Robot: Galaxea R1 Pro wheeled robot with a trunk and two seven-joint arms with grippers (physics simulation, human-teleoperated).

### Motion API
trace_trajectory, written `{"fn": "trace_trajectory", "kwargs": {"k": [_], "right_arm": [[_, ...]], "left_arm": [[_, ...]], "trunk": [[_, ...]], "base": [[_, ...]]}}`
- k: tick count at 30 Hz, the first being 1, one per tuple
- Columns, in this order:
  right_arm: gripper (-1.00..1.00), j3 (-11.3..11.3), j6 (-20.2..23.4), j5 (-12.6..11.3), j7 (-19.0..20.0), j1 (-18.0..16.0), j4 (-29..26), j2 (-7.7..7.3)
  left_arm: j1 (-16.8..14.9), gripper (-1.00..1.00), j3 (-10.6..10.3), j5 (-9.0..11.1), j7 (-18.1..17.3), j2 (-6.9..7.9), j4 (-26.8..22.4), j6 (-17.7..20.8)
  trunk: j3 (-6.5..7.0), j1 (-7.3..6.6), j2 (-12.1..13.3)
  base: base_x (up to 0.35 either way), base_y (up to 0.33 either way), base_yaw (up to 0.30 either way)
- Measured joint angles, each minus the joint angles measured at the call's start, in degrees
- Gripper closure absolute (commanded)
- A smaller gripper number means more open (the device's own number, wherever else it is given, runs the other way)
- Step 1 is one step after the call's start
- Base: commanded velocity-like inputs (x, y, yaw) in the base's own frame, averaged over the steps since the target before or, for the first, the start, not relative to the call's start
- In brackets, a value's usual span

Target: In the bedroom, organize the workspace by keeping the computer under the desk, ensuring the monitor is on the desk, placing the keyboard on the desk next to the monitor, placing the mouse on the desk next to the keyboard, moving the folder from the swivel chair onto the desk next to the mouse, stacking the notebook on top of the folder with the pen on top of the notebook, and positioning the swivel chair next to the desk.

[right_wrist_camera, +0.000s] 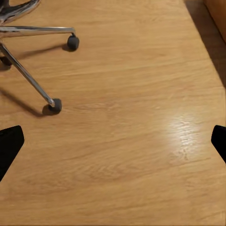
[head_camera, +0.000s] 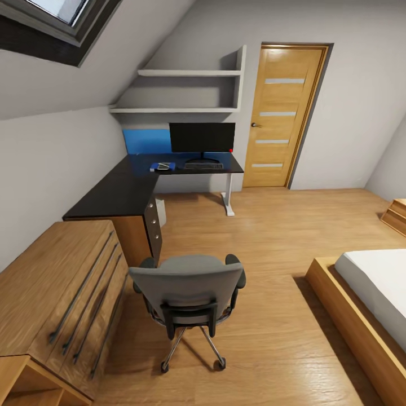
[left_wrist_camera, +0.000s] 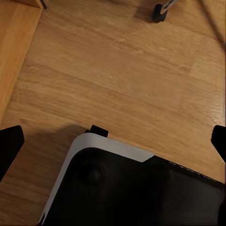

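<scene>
the swivel chair (head_camera: 189, 296) stands on the wooden floor (head_camera: 270, 242) in the near middle of the head view, backrest toward the camera, well apart from the desk (head_camera: 121, 192). the l-shaped dark desk sits in the far left corner under two wall shelves (head_camera: 186, 90). on its far section the monitor (head_camera: 202, 138) stands upright, with the keyboard (head_camera: 203, 165) just in front of its base. a small light item (head_camera: 163, 166) lies left of the keyboard; its identity cannot be told. a chest of drawers (head_camera: 62, 293) stands near left, a door (head_camera: 285, 115) far right, a bed (head_camera: 372, 293) at right.

left pincer (left_wrist_camera: 113, 141): fingertips apart, holding nothing, above the floor and the robot base (left_wrist_camera: 132, 188). right pincer (right_wrist_camera: 113, 141): fingertips apart, holding nothing, above the floor near the chair casters (right_wrist_camera: 55, 105)
</scene>
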Motion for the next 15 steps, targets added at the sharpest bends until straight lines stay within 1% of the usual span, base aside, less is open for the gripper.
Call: {"fn": "trace_trajectory", "kwargs": {"k": [4, 6, 9, 11, 15], "right_arm": [[-1.0, -0.06, 0.2, 0.02, -0.08, 0.0, -2.98, 0.11], [-1.0, -0.1, 0.33, 0.02, -0.13, -0.03, -5.19, 0.19], [-1.0, -0.11, 0.75, 0.02, -0.15, -0.07, -7.34, 0.32], [-1.0, -0.12, 1.45, -0.06, -0.09, -0.13, -8.88, 0.5], [-1.0, -0.16, 4.27, -0.2, -0.13, -0.43, -11.84, 0.95]], "left_arm": [[-0.67, -1.0, -0.15, -0.14, 0.14, -0.6, -0.45, 0.76], [-1.32, -1.0, -0.26, -0.27, 0.63, -1.25, -1.48, 1.22], [-2.26, -1.0, -0.31, -0.89, 1.6, -1.73, -2.75, 1.43], [-2.97, -1.0, -0.35, -2.01, 2.28, -1.95, -3.44, 1.66], [-5.12, -1.0, -0.51, -5.25, 3.25, -2.19, -4.43, 3.54]], "trunk": [[-0.72, 0.88, -1.61], [-1.07, 1.32, -2.41], [-1.61, 1.98, -3.61], [-1.97, 2.42, -4.41], [-2.68, 3.3, -6.02]], "base": [[0.0, 0.0, 0.0], [0.0, 0.0, 0.0], [0.0, 0.0, 0.0], [0.0, 0.0, 0.0], [0.0, 0.0, 0.0]]}}
